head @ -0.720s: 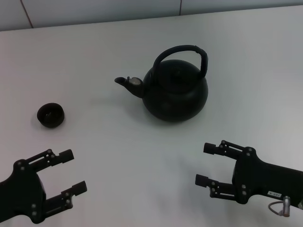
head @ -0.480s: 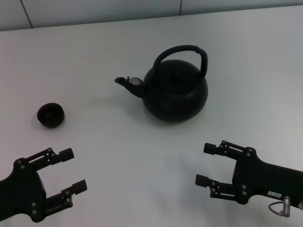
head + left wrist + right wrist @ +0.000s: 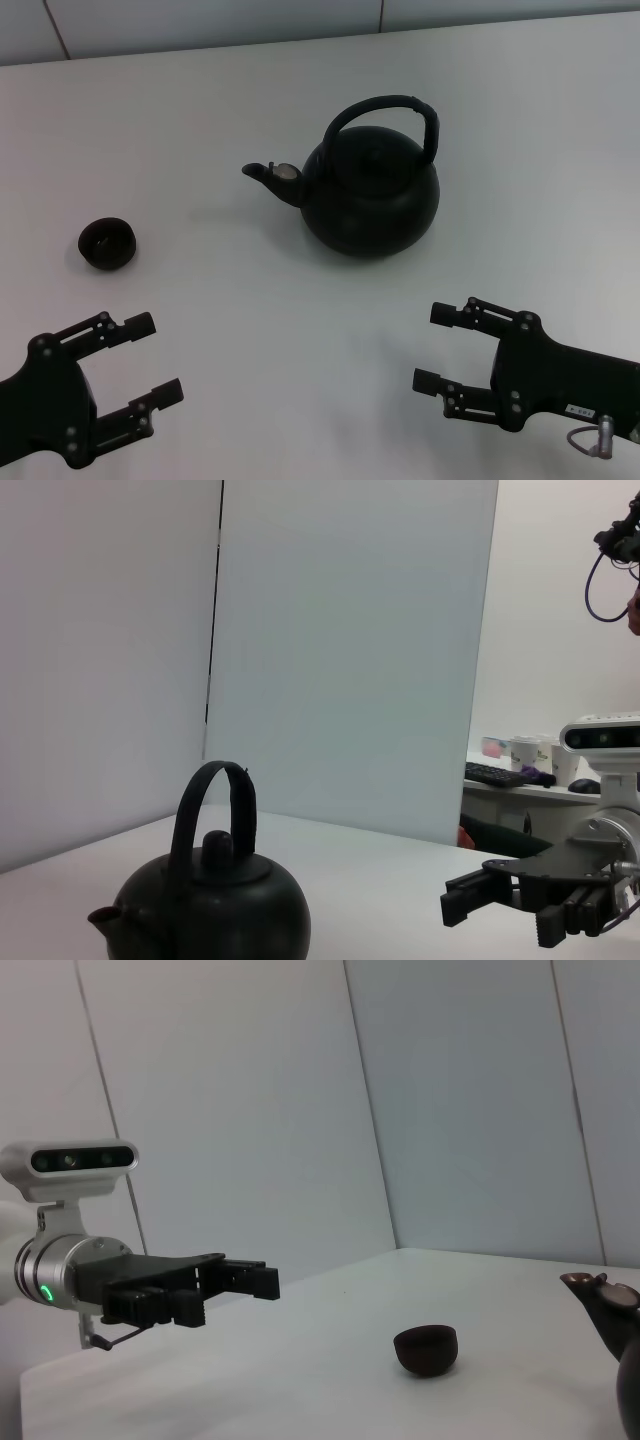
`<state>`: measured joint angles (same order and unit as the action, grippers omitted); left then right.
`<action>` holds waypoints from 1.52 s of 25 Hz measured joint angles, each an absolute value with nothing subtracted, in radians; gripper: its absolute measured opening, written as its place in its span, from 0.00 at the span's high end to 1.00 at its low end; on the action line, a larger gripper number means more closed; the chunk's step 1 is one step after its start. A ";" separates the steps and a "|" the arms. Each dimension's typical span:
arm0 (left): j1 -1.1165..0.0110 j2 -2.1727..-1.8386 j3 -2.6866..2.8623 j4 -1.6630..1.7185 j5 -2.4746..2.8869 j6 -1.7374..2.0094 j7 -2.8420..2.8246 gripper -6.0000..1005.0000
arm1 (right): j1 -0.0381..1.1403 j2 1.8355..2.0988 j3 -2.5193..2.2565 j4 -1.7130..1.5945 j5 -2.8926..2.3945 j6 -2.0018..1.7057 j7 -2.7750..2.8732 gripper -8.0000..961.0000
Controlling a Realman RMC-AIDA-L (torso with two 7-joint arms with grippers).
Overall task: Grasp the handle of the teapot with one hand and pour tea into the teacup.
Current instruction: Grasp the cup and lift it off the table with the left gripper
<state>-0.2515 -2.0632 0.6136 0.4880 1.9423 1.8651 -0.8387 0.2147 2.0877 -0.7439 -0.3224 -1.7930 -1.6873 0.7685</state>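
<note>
Teapot: I see the teapot (image 3: 372, 195) upright mid-counter, spout (image 3: 262, 172) towards my left, well apart from both arms.
Handle: the handle (image 3: 385, 108) arches over the lid, free and untouched.
Teacup: the teacup (image 3: 106, 243) sits on the counter (image 3: 520, 120) to the left, well apart from the spout.
Right gripper: my right gripper (image 3: 430, 347) hangs low at the near right with its fingers spread wide, holding nothing.
Left gripper: my left gripper (image 3: 158, 358) waits near left, also wide and empty.
Next step: I judge the grasp is not yet begun; I would bring the right gripper over the handle's top, centre the hoop between the fingers, then close firmly so the pot cannot swing.
</note>
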 joint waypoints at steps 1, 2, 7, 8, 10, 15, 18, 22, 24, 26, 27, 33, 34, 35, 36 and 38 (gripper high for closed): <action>-0.252 -2.063 0.614 0.489 1.942 1.864 -0.839 0.31 | 0.215 2.088 -0.744 -0.322 -1.793 -1.687 0.769 0.18; -0.252 -2.063 0.614 0.489 1.942 1.864 -0.839 0.31 | 0.215 2.088 -0.744 -0.322 -1.793 -1.687 0.769 0.18; -0.252 -2.064 0.597 0.487 1.942 1.859 -0.838 0.31 | 0.215 2.088 -0.745 -0.322 -1.793 -1.687 0.768 0.18; -0.253 -2.066 0.568 0.484 1.941 1.850 -0.834 0.31 | 0.216 2.088 -0.745 -0.322 -1.793 -1.687 0.769 0.18; -0.255 -2.067 0.541 0.482 1.941 1.840 -0.832 0.31 | 0.218 2.089 -0.746 -0.322 -1.793 -1.687 0.768 0.18; -0.282 -2.071 0.407 0.418 1.902 1.738 -0.819 0.31 | 0.227 2.089 -0.748 -0.316 -1.793 -1.687 0.769 0.18; -0.291 -2.071 0.364 0.372 1.848 1.666 -0.768 0.31 | 0.234 2.089 -0.745 -0.311 -1.793 -1.689 0.768 0.18; -0.305 -2.072 0.342 0.264 1.743 1.546 -0.641 0.31 | 0.238 2.089 -0.744 -0.311 -1.783 -1.696 0.769 0.18; -0.318 -2.072 0.343 0.226 1.717 1.481 -0.600 0.31 | 0.241 2.089 -0.744 -0.311 -1.770 -1.704 0.769 0.18; -0.332 -2.071 0.347 0.207 1.713 1.435 -0.581 0.31 | 0.246 2.087 -0.744 -0.311 -1.756 -1.711 0.772 0.18; -0.338 -2.071 0.347 0.202 1.713 1.422 -0.579 0.31 | 0.248 2.086 -0.744 -0.311 -1.753 -1.712 0.775 0.18; -0.353 -2.070 0.356 0.196 1.729 1.389 -0.578 0.31 | 0.253 2.085 -0.744 -0.313 -1.737 -1.708 0.784 0.18; -0.353 -2.069 0.357 0.196 1.732 1.380 -0.578 0.31 | 0.254 2.085 -0.743 -0.313 -1.734 -1.707 0.784 0.18; -0.353 -2.069 0.358 0.196 1.734 1.377 -0.578 0.31 | 0.254 2.085 -0.743 -0.313 -1.731 -1.706 0.785 0.18; -0.351 -2.069 0.360 0.198 1.736 1.371 -0.578 0.31 | 0.256 2.085 -0.742 -0.313 -1.728 -1.705 0.786 0.18; -0.350 -2.069 0.362 0.199 1.737 1.370 -0.578 0.31 | 0.258 2.085 -0.742 -0.313 -1.725 -1.703 0.791 0.18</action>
